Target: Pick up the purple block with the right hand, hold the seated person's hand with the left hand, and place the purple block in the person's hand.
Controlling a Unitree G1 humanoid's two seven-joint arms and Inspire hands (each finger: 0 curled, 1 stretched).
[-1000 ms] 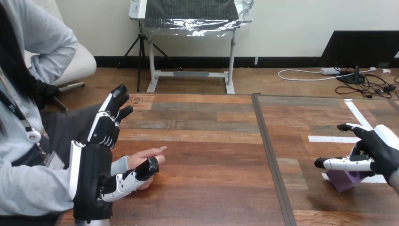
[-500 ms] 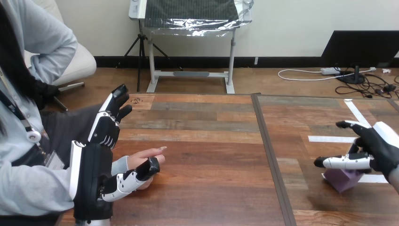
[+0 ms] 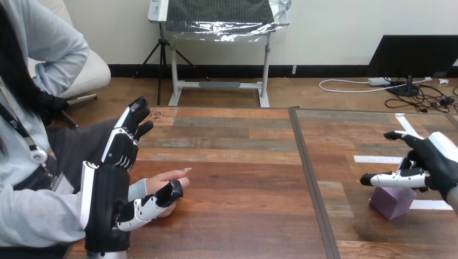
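Wood planks make up the counter (image 3: pixel 237 216), and a dark strip (image 3: pixel 310 178) runs down it from back to front. The purple block (image 3: pixel 392 201) sits flat on the counter, to the right of the dark strip and near the front edge. One end of a white tape line (image 3: pixel 429 205) lies just beside the block, on the side away from the strip.

The right hand (image 3: pixel 432 162) hangs just over the block, further right of the strip. It is mostly closed, and it holds nothing. One white finger (image 3: pixel 394 179) reaches toward the strip, right above the block's top. I cannot tell if it touches the block.

Far to the left of the strip, the person's hand (image 3: pixel 164 182) rests on the counter, with one finger pointing at the strip. The left hand (image 3: pixel 105 199) stands next to it, on the side away from the strip. Its fingers (image 3: pixel 127 137) stick straight up, open, not wrapped around anything. Its thumb (image 3: pixel 154 202) is in front of the person's hand in my view, not touching it.
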